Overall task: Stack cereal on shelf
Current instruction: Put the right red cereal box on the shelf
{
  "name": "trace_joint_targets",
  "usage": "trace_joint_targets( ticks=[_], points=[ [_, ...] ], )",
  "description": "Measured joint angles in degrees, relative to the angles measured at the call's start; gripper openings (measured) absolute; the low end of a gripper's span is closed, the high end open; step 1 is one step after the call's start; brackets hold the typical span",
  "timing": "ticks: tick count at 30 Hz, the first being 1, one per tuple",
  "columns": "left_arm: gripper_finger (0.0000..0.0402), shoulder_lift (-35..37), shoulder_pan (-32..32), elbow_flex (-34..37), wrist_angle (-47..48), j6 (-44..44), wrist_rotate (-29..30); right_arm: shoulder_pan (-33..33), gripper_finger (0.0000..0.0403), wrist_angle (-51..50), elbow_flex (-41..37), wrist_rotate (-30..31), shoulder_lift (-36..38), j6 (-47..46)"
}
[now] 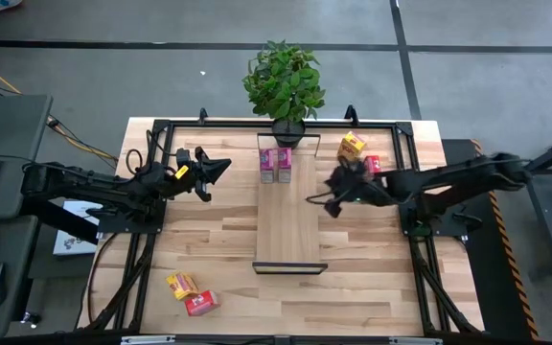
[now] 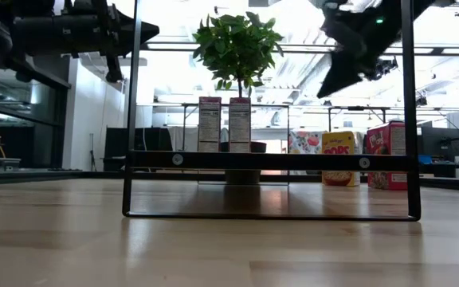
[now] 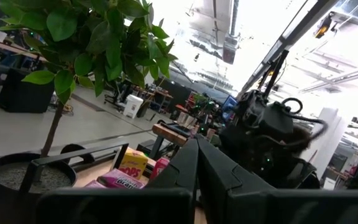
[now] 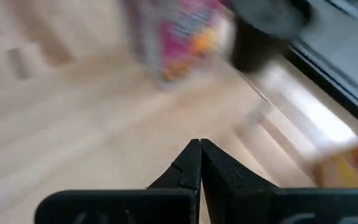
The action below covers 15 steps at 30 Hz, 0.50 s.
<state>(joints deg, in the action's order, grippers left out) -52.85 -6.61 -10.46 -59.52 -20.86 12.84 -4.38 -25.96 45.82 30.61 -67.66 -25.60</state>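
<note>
On the shelf's (image 1: 289, 222) far end, by the potted plant (image 1: 285, 81), two pink cereal boxes (image 1: 276, 163) stand upright side by side. A yellow box (image 1: 352, 146) and a red box (image 1: 372, 165) sit on the tabletop (image 1: 209, 240) right of the shelf; another yellow box (image 1: 181, 285) and red box (image 1: 202, 303) lie near the front left corner. Right gripper (image 1: 314, 200) hangs just off the shelf's right edge, fingers pressed together, empty. Left gripper (image 1: 220, 168) hovers left of the shelf, fingers pressed together, empty.

Both arms raised — left gripper (image 1: 220, 169), right gripper (image 1: 316, 200) fingers together
</note>
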Motion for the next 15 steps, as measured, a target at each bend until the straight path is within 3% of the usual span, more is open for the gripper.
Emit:
trace_joint_targets(
  ticks=[4,7,15],
  points=[
    [0.0000,0.0,0.0,0.0,-0.1,0.0,0.0,0.2,0.0015,-13.2,0.0,6.4,4.6,-11.2],
    [0.0000,0.0,0.0,0.0,-0.1,0.0,0.0,1.2,0.0052,-21.4,0.0,10.7,6.9,-17.2],
    [0.0000,0.0,0.0,0.0,-0.1,0.0,0.0,7.1,0.0241,-30.7,0.0,15.8,8.1,-28.1]
  ],
)
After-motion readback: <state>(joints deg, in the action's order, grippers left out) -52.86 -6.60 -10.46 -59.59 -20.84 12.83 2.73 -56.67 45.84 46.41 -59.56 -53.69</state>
